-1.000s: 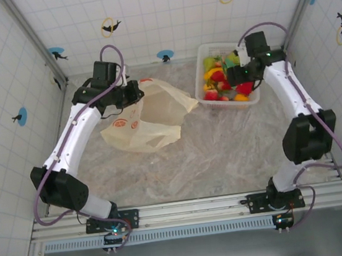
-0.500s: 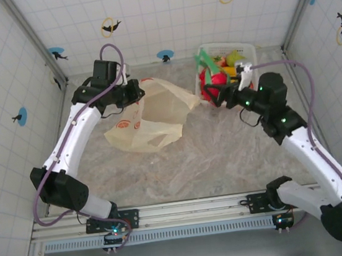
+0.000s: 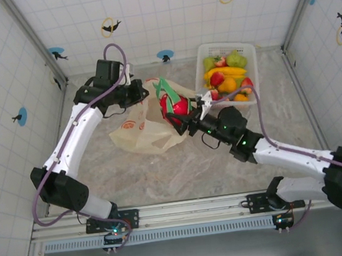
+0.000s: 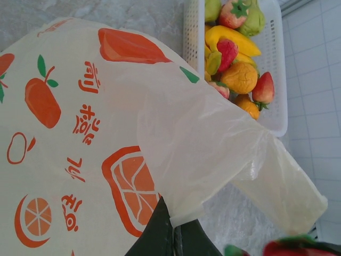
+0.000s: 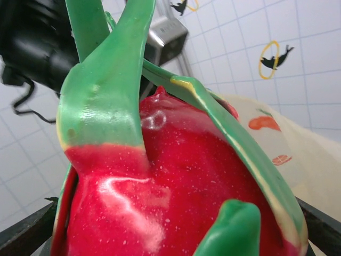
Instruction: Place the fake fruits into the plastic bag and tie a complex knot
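where right tool (image 3: pixel 182 115) grips red fruit (image 3: pixel 175 104), tips hidden

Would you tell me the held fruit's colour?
The fruit is red with green leaves; right wrist view.

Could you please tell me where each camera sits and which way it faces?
Top external: above and behind the bases, looking down on the table; left arm and right arm show.
Left wrist: over the plastic bag, facing the white basket of fake fruits; left fingers pinch the bag.
Right wrist: facing the tiled wall, close on a dragon fruit between the right fingers.
Shared: the bag appears in all three.
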`<move>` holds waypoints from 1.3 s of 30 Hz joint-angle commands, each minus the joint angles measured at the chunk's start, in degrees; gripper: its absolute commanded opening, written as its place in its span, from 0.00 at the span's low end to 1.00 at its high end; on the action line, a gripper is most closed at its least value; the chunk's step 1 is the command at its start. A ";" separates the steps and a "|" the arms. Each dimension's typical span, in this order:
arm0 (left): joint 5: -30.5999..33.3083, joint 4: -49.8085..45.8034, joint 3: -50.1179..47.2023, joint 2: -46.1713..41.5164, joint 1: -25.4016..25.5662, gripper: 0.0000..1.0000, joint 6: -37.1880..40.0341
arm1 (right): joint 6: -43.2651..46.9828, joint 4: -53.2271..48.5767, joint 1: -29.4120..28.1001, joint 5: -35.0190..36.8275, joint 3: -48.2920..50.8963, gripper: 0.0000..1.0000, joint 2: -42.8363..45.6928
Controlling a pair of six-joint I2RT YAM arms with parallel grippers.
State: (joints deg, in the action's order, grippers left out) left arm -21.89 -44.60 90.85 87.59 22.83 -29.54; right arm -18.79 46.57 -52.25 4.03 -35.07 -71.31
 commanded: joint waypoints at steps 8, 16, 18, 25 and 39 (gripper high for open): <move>-1.69 -1.66 3.28 -1.98 0.20 0.00 -2.11 | 3.41 24.76 -2.33 9.36 5.48 0.63 -7.69; -0.73 -2.42 3.98 -2.69 0.72 0.00 -2.77 | 5.59 23.79 -2.61 9.30 5.51 0.63 -14.44; -0.61 -2.55 4.12 -2.69 0.90 0.00 -2.97 | 6.74 24.69 -2.68 8.18 5.45 0.63 -16.31; 0.19 -2.66 4.27 -2.62 1.33 0.00 -3.46 | 10.22 19.13 -4.00 7.92 3.76 0.63 -16.91; 2.47 -3.79 3.36 -4.61 5.77 0.00 -4.86 | -2.41 1.98 0.56 13.62 -6.89 0.63 -16.85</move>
State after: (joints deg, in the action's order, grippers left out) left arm -20.23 -47.33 93.80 84.66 27.11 -33.19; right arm -15.99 49.84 -53.15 16.86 -37.89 -90.59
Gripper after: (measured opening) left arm 0.055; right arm 0.940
